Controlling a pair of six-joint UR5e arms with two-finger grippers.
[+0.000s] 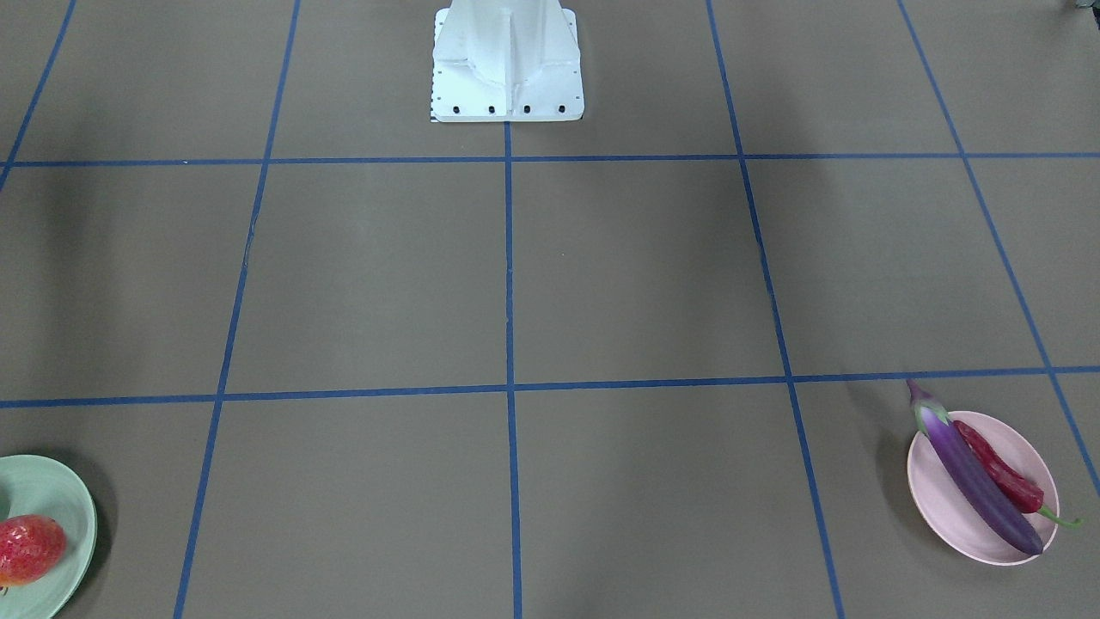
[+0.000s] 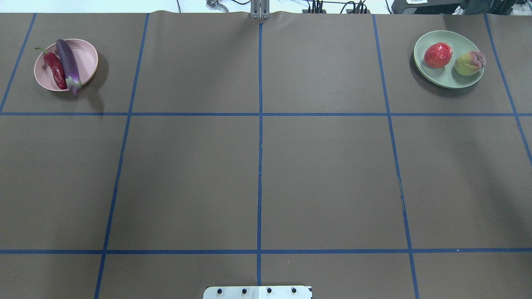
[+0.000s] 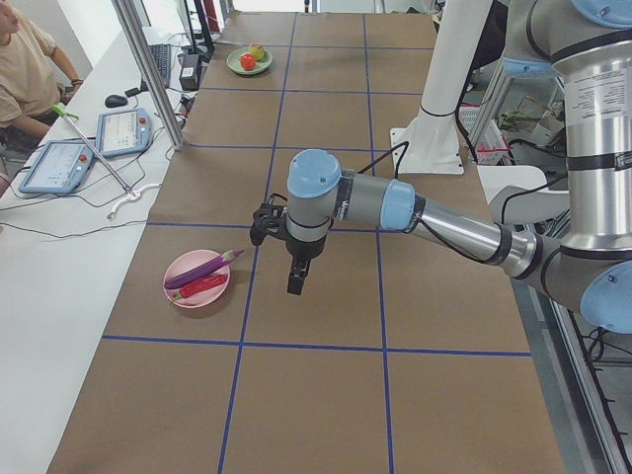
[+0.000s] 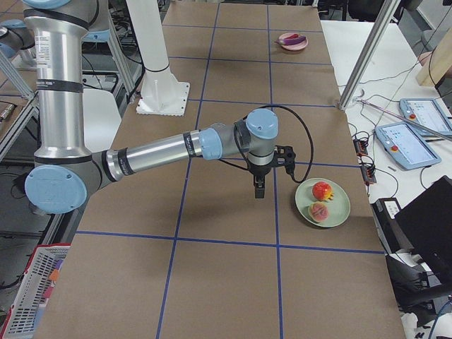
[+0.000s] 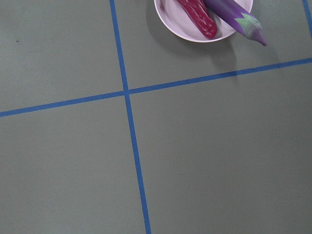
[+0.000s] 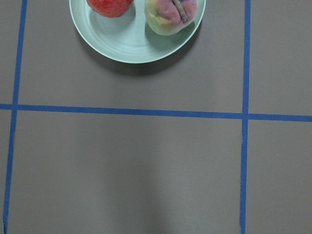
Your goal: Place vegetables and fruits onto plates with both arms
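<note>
The purple eggplant (image 2: 68,64) and the red chili (image 2: 55,70) lie side by side on the pink plate (image 2: 88,54) at the table's far left. The pomegranate (image 2: 438,55) and the peach (image 2: 469,63) sit on the mint green plate (image 2: 444,79) at the far right. My left gripper (image 3: 294,281) hangs above bare table beside the pink plate (image 3: 197,279), holding nothing that I can see. My right gripper (image 4: 259,191) hangs above bare table beside the green plate (image 4: 332,208). I cannot tell whether either gripper is open or shut.
The white pedestal (image 1: 507,64) stands at the robot's side of the table. Blue tape lines (image 2: 259,114) divide the brown table into squares. An operator (image 3: 25,69) sits at a side desk with tablets (image 3: 84,148) and cables.
</note>
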